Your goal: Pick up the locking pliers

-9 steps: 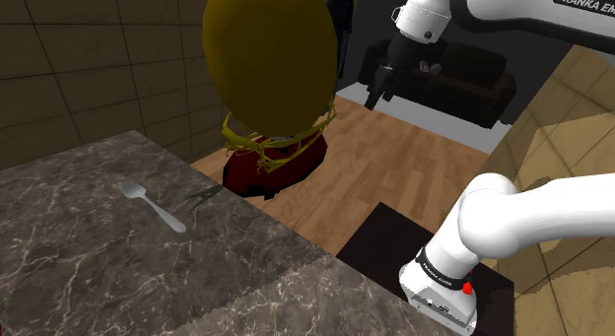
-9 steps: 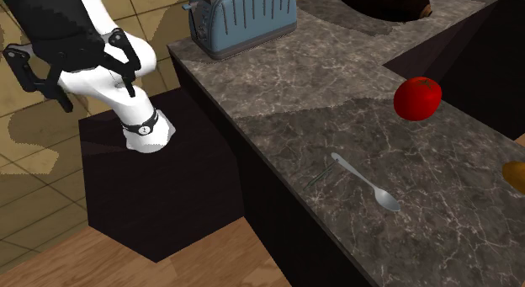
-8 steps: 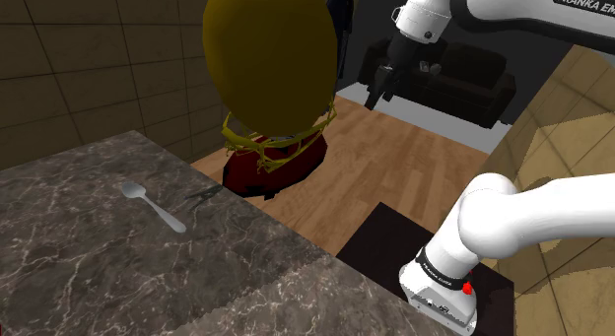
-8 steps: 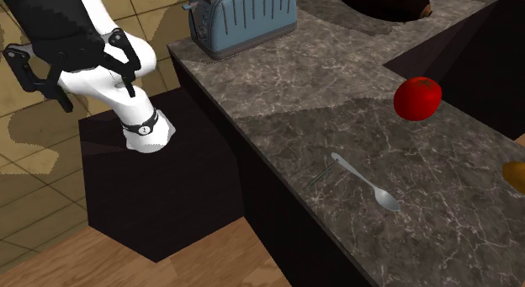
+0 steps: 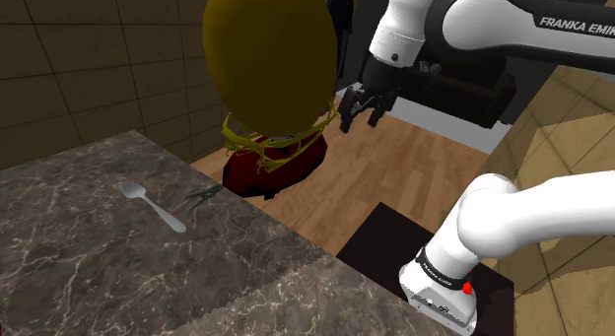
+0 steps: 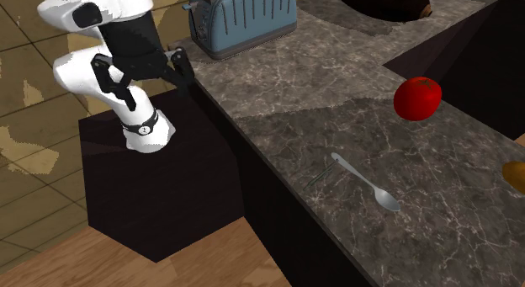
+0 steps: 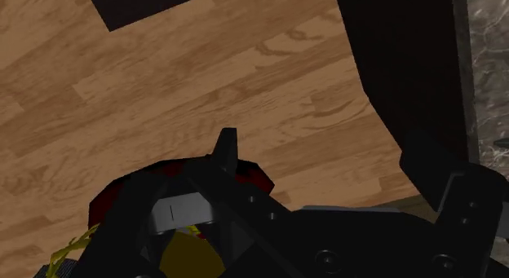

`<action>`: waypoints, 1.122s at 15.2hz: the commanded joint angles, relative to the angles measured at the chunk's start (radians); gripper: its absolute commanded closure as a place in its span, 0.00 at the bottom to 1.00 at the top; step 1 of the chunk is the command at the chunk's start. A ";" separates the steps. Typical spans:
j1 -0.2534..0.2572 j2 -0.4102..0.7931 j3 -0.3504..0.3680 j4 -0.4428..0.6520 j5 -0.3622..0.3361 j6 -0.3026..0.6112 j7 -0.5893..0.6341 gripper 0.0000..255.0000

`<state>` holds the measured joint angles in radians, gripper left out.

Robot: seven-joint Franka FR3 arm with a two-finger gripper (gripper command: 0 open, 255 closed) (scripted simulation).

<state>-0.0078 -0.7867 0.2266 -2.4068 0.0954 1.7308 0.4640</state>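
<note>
Having swung lower and toward nine o'clock in the shoulder view, my claw (image 5: 357, 115) is hanging spread open over the wood floor (image 5: 394, 176). What I take for the locking pliers (image 5: 205, 194) is lying at its seven o'clock, at the counter (image 5: 79, 265) edge beside the spoon (image 5: 153, 206).

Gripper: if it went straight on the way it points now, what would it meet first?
Most likely the wooden floor: the wrist view shows bare boards between the open fingers of the gripper, beside the dark side of the counter. Depth is hard to judge. The locking pliers lie off that line.
</note>
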 commanded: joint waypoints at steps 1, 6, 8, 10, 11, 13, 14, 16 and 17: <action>-0.011 0.038 0.057 0.002 0.040 0.028 0.112 0.00; -0.046 0.153 0.193 0.035 0.118 0.098 0.371 0.00; -0.066 0.211 0.247 0.060 0.139 0.130 0.475 0.00; -0.089 0.276 0.302 0.091 0.153 0.163 0.579 0.00; -0.101 0.311 0.328 0.109 0.155 0.180 0.632 0.00; -0.128 0.386 0.382 0.149 0.153 0.214 0.740 0.00; -0.142 0.426 0.409 0.170 0.147 0.232 0.796 0.00; -0.170 0.512 0.461 0.217 0.124 0.266 0.910 0.00; -0.184 0.558 0.487 0.243 0.107 0.282 0.969 0.00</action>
<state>-0.1753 -0.2746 0.6903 -2.1864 0.2173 1.9927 1.3733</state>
